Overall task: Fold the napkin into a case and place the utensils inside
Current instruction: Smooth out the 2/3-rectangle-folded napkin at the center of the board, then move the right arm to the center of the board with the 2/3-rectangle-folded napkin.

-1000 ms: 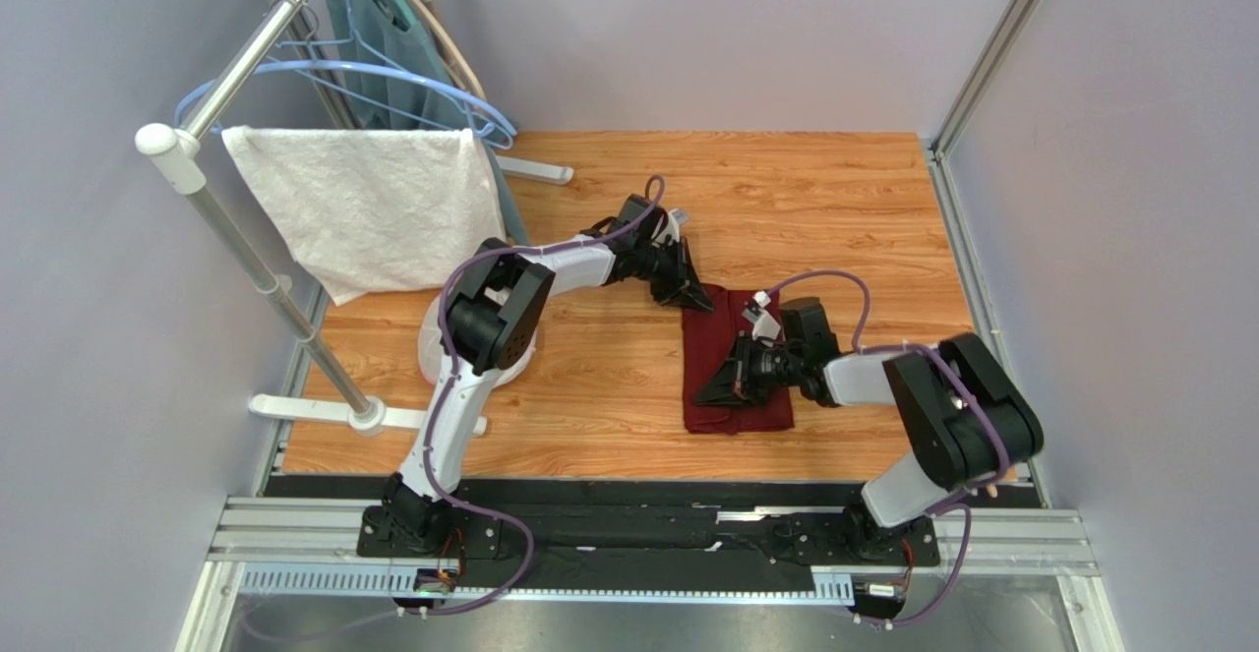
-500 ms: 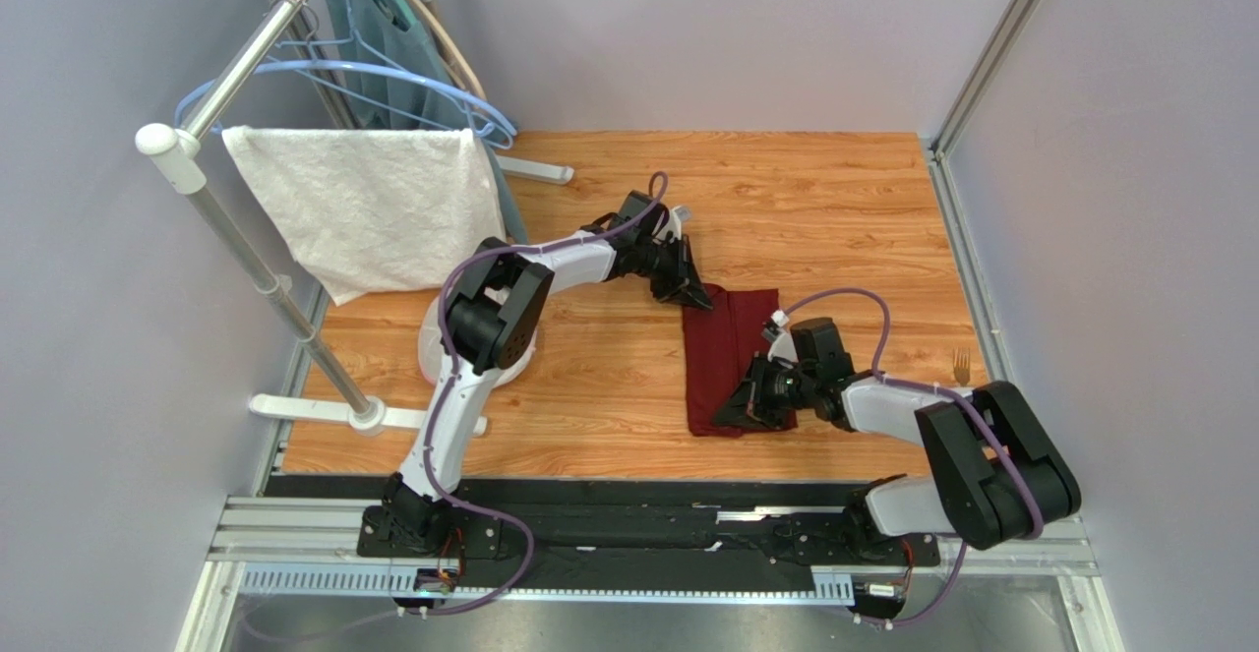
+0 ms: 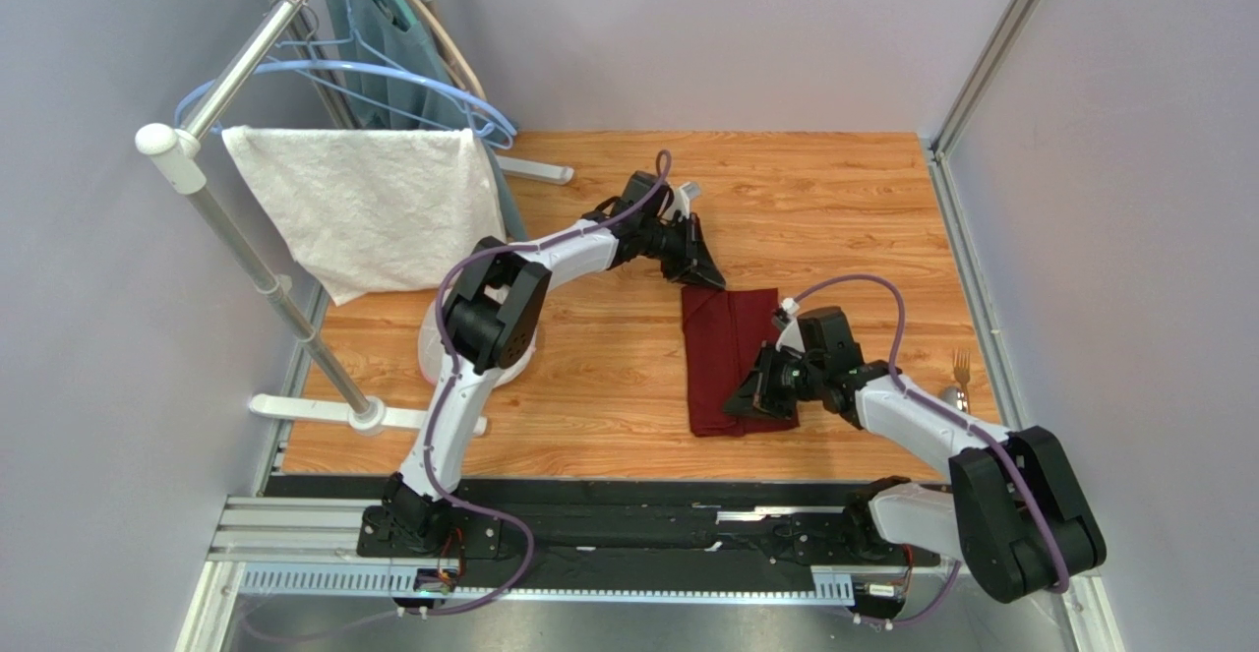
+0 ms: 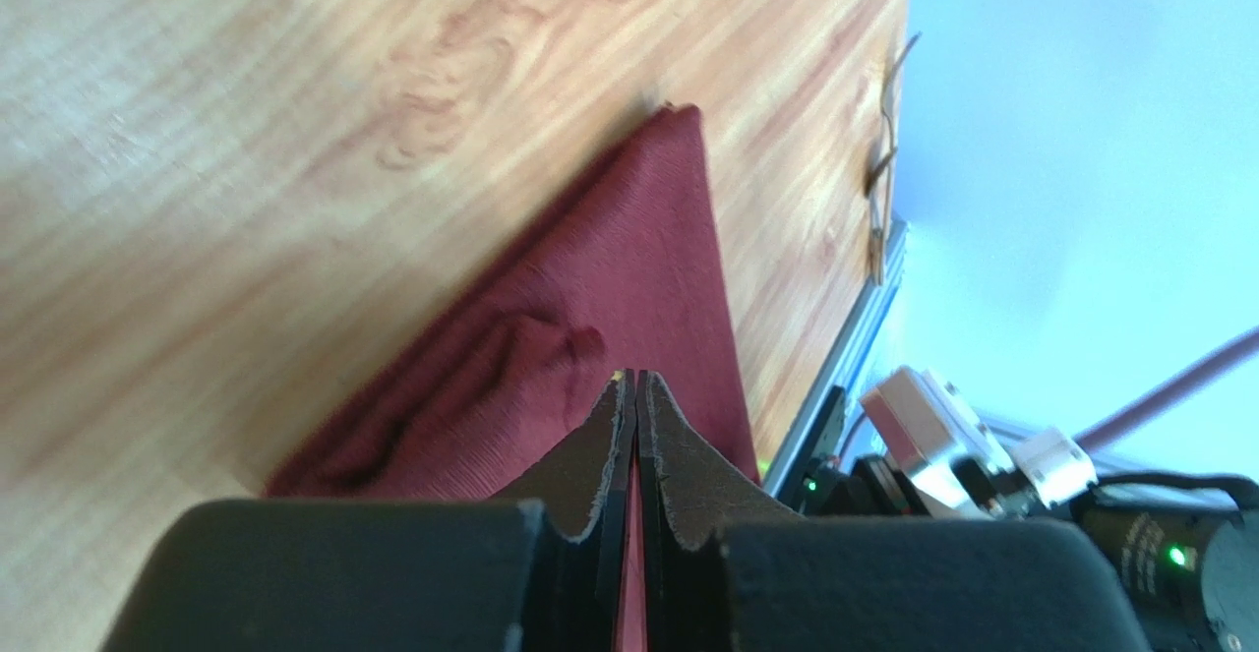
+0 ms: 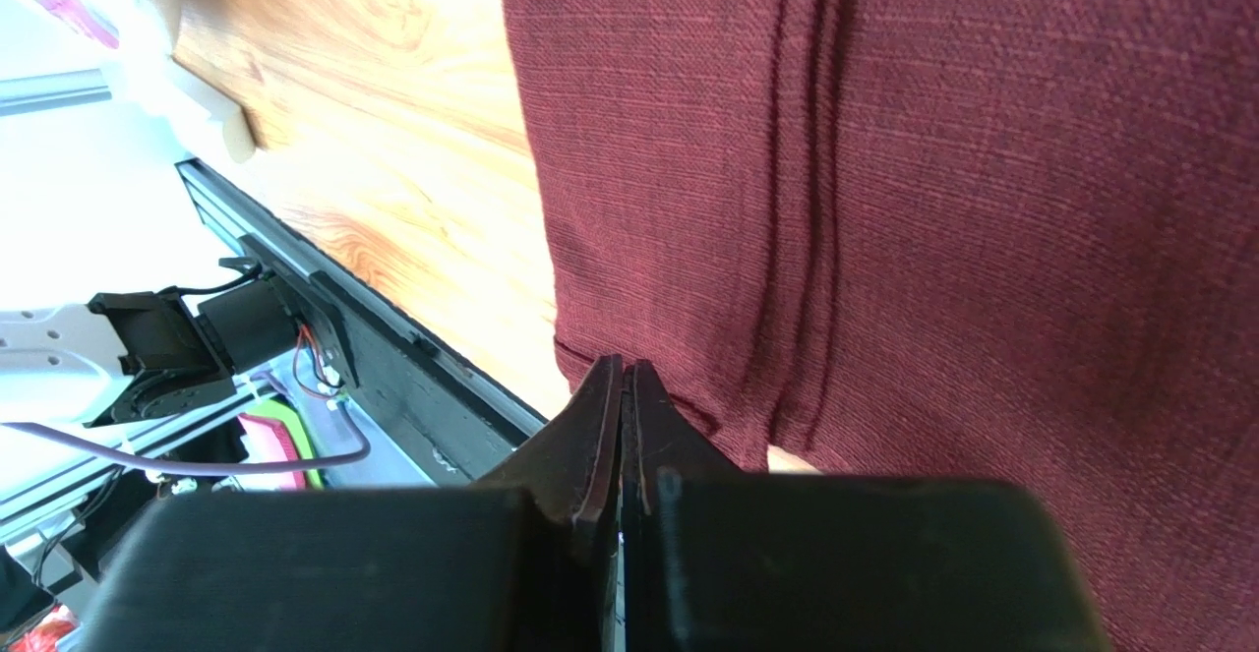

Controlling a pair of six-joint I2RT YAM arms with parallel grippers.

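R gripper (image 5: 621, 375): my jaws are pressed tight together, tip at near end of the napkin (image 3: 724, 350); I grip nothing visible.
Napkin: folded to a long narrow strip, flat on worktop (image 3: 591, 372), centre.
Fork (image 3: 961, 370): by right edge, well apart from napkin.
L gripper (image 4: 636, 379): at napkin's far corner; jaws almost together, thin slit w/ red in it; can't tell if I hold cloth.

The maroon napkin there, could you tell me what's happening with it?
The napkin lies folded into a strip on the table. The left gripper sits at its far corner, jaws nearly together; the right gripper, shut, is at its near edge. A fork lies by the table's right edge.
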